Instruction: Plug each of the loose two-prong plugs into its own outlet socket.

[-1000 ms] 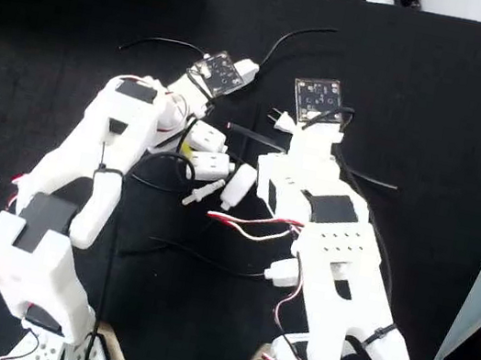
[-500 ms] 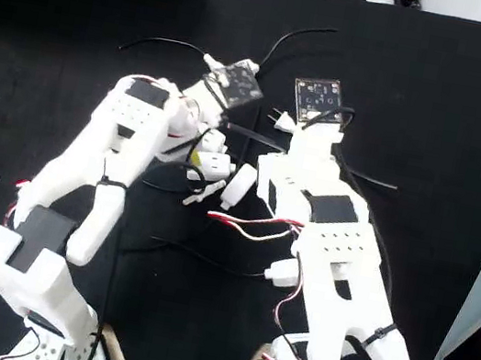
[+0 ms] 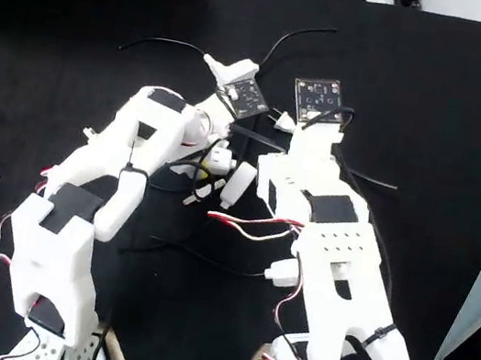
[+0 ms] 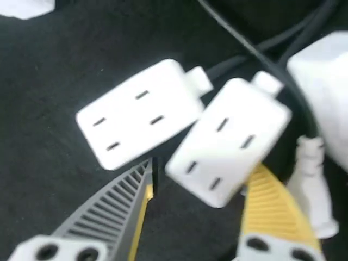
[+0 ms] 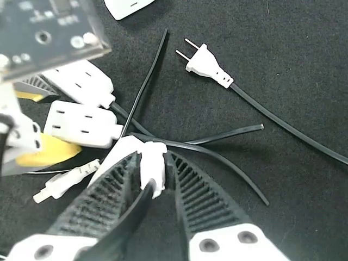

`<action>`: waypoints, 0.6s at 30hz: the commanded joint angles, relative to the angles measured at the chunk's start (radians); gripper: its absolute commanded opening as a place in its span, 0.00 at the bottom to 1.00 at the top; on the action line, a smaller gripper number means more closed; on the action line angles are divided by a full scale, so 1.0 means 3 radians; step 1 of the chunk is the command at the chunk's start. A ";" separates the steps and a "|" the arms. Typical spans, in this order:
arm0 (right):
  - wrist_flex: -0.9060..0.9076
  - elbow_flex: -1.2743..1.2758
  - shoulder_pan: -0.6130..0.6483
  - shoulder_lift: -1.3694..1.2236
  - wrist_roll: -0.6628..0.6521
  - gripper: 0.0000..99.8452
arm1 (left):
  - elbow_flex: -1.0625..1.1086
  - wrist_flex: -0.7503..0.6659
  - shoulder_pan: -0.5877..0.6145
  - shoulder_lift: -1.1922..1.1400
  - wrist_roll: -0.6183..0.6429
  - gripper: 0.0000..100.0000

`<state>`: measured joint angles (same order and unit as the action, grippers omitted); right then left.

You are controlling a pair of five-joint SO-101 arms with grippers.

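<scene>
- The left pincer [image 4: 202, 173] had its fingers apart, the grey one and the yellow one on either side of one end of a white outlet socket [image 4: 228, 138]. In the high view it sat just left of centre, in the upper half of the frame.
- A second outlet socket [image 4: 136, 114] lay just beside the first. Their cable ends were close together, and both lay slots up on the black tabletop [image 3: 440, 103].
- The right pincer [image 5: 152, 169] was clamped on a white plug [image 5: 152, 152]. In the high view this was near the middle of the frame, just right of the sockets.
- A loose two-prong plug [image 5: 204, 61] lay flat on the tabletop with its black cable trailing off. Its prongs were bare, and it was apart from both sockets, at the upper centre of the high view.
- A slim white plug [image 5: 65, 184] lay near the right pincer and the nearer socket, plugged into neither.
- Black cables [image 5: 217, 155] crossed the tabletop between the sockets and the loose plug.
</scene>
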<state>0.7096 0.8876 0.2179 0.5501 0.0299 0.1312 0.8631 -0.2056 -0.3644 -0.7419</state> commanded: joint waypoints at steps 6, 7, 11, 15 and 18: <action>-0.0046 -0.0161 -0.0031 -0.0008 0.0005 0.01 | -0.0187 0.0292 -0.0069 0.0010 0.0128 0.16; -0.0046 -0.0161 -0.0031 -0.0008 0.0005 0.01 | -0.0187 0.0368 -0.0069 0.0010 0.0169 0.16; -0.0046 -0.0161 -0.0031 -0.0008 0.0005 0.01 | -0.0192 0.0604 -0.0069 0.0010 0.0496 0.17; -0.0046 -0.0161 -0.0031 -0.0008 0.0005 0.01 | -0.0212 0.0767 -0.0069 0.0031 0.0813 0.17; -0.0046 -0.0161 -0.0031 -0.0008 0.0005 0.01 | -0.0156 0.0875 -0.0033 0.0230 0.0982 0.17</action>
<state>0.7096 0.8876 0.2179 0.5501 0.0299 0.1051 1.0779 -0.2240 -0.3644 -0.5163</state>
